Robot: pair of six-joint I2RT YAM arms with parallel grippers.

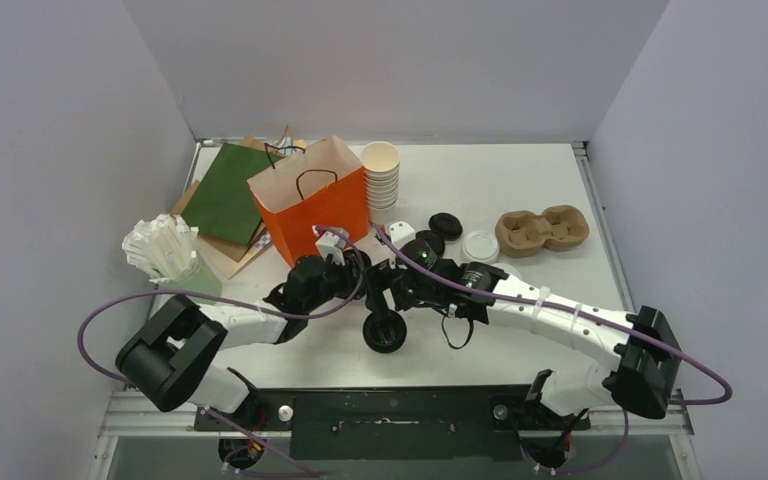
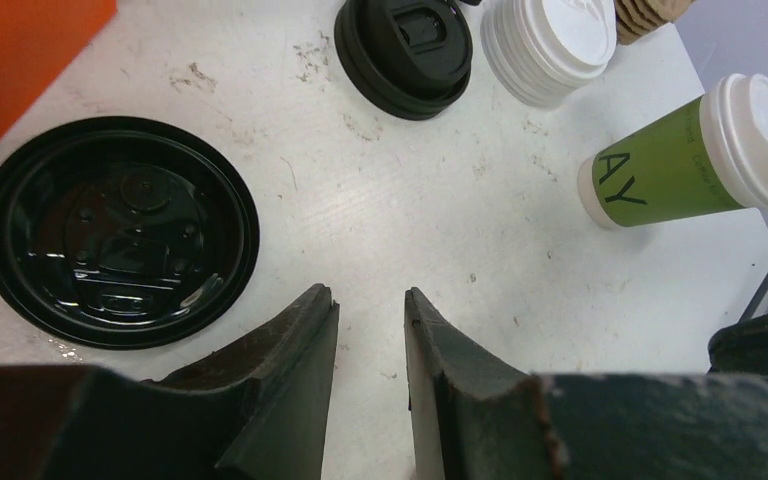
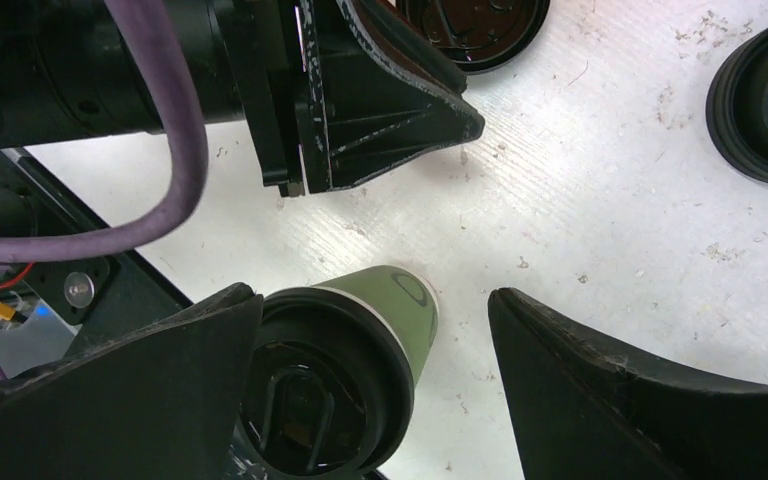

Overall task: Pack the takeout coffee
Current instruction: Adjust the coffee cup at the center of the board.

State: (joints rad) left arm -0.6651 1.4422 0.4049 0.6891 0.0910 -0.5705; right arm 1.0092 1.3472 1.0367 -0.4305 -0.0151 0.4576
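walls [image 1: 390, 60]: plain pale grey, three sides | table [image 1: 520, 180]: white, scuffed | base plate [image 1: 390, 410]: black, near edge | light: even

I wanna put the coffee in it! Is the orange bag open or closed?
Open. In the top view the orange bag stands upright with its mouth spread wide, showing the brown paper inside.

Left gripper [image 2: 370, 300]: jaws narrowly parted, nothing between, over the table [image 2: 410, 220]. Upturned black lid [image 2: 117, 232] just beside it. White-lidded green cup [image 2: 680, 155] well apart.
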